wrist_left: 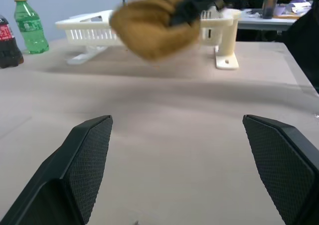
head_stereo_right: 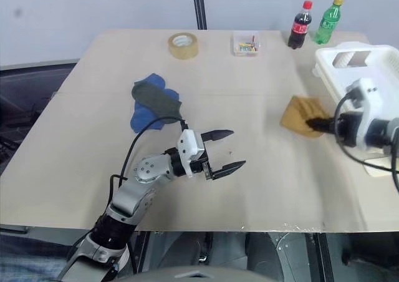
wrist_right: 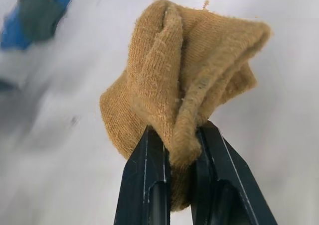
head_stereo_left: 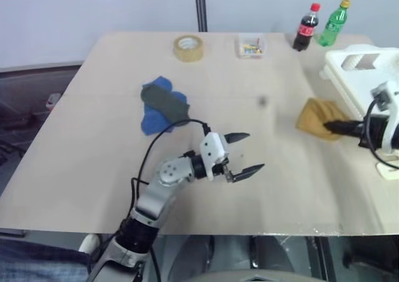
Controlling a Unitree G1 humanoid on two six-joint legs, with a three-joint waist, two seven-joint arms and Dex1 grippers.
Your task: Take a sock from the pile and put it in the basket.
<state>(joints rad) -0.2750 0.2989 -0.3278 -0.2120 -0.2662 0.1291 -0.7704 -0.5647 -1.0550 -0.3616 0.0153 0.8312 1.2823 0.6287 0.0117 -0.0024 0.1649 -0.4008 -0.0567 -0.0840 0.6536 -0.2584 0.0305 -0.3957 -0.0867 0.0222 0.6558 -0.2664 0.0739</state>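
Note:
My right gripper [wrist_right: 179,140] is shut on a mustard yellow sock [head_stereo_left: 317,118] and holds it above the table, a little left of the white slatted basket [head_stereo_left: 355,70] at the right edge. The same sock [wrist_left: 152,23] hangs in front of the basket [wrist_left: 89,28] in the left wrist view. The pile [head_stereo_left: 163,104], a blue and a dark grey-green sock, lies left of centre on the table. My left gripper [head_stereo_left: 243,154] hovers open over the near middle of the table, pointing right, with nothing between its fingers [wrist_left: 82,170].
At the table's far edge stand a roll of tape [head_stereo_left: 188,47], a small clear box of coloured bits [head_stereo_left: 250,45], a cola bottle [head_stereo_left: 305,27] and a green bottle [head_stereo_left: 333,23]. A black cable runs along my left arm.

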